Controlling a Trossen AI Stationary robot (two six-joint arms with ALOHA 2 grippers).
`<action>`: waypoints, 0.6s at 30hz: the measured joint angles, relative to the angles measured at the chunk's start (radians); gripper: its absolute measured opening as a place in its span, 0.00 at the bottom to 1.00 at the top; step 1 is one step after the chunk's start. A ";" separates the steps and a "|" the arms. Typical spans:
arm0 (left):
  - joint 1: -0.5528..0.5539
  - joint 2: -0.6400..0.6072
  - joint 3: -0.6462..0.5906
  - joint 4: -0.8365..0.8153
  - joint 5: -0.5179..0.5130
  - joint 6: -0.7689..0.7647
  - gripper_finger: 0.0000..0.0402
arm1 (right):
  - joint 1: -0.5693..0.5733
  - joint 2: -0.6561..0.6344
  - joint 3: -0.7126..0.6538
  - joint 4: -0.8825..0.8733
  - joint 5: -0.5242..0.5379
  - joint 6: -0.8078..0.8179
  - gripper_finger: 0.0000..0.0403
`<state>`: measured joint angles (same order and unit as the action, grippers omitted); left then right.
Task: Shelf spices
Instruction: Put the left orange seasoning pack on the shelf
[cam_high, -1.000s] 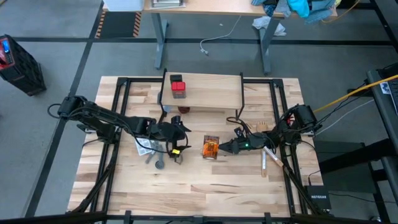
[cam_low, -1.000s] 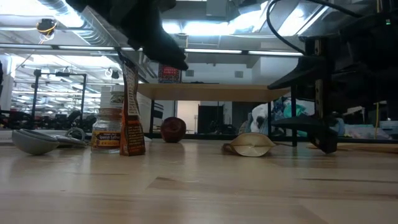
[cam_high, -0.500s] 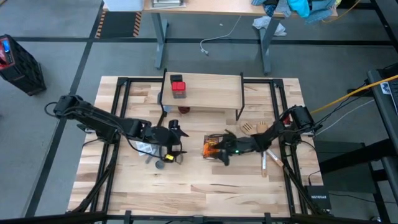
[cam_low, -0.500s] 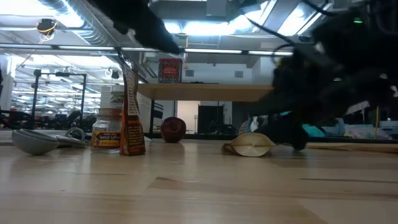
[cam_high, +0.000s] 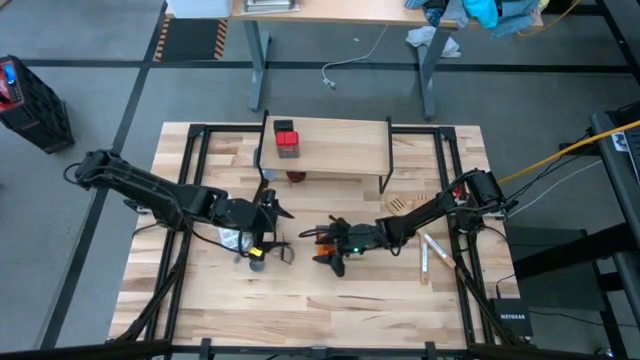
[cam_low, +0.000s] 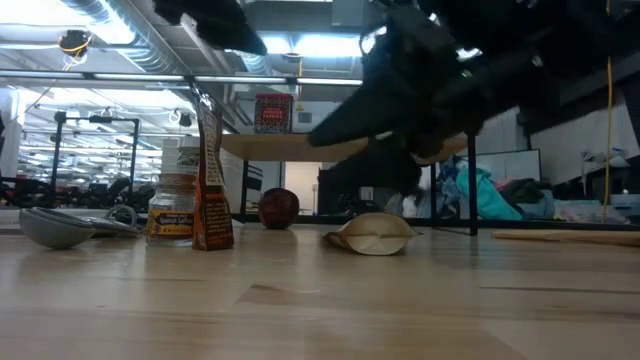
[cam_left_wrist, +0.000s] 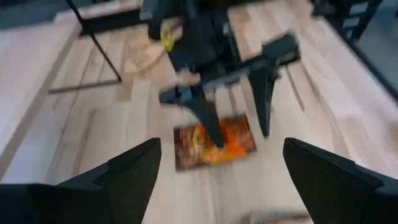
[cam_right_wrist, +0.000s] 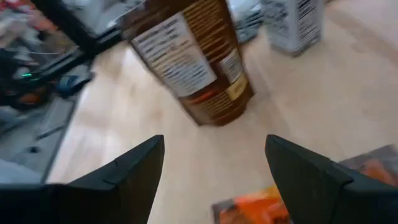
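Shelved: your red-topped box (cam_high: 286, 139) stands on the shelf (cam_high: 340, 147).
Left: orange packet (cam_left_wrist: 214, 140), brown jar (cam_right_wrist: 196, 56) wait on the bench (cam_high: 330, 300).
Right gripper (cam_high: 322, 246): jaws spread, empty, over the packet.
Left gripper (cam_high: 277, 209): jaws wide, empty.

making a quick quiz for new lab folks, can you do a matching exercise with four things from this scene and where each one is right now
Things:
1. red-topped box
2. orange packet
3. right gripper
4. wooden spatula

Places:
A. lying flat on the table
B. on the table near the shelf's right legs
C. on top of the shelf
D. open, right over the orange packet

Pairs: 1-C, 2-A, 3-D, 4-B
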<state>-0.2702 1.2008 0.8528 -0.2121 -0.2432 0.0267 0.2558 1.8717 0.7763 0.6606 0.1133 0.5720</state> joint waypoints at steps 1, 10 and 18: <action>-0.004 -0.004 0.000 -0.024 0.000 0.000 0.82 | 0.000 -0.001 0.022 -0.036 0.021 -0.001 0.71; -0.040 -0.030 0.000 -0.182 -0.044 0.004 0.82 | 0.050 -0.001 0.236 -0.365 0.232 -0.004 0.71; -0.041 -0.034 0.000 -0.200 -0.060 0.070 0.82 | 0.160 0.044 0.336 -0.407 0.495 0.003 0.71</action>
<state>-0.3115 1.1667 0.8528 -0.4126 -0.3034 0.0970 0.4160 1.9157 1.1127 0.2534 0.6079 0.5751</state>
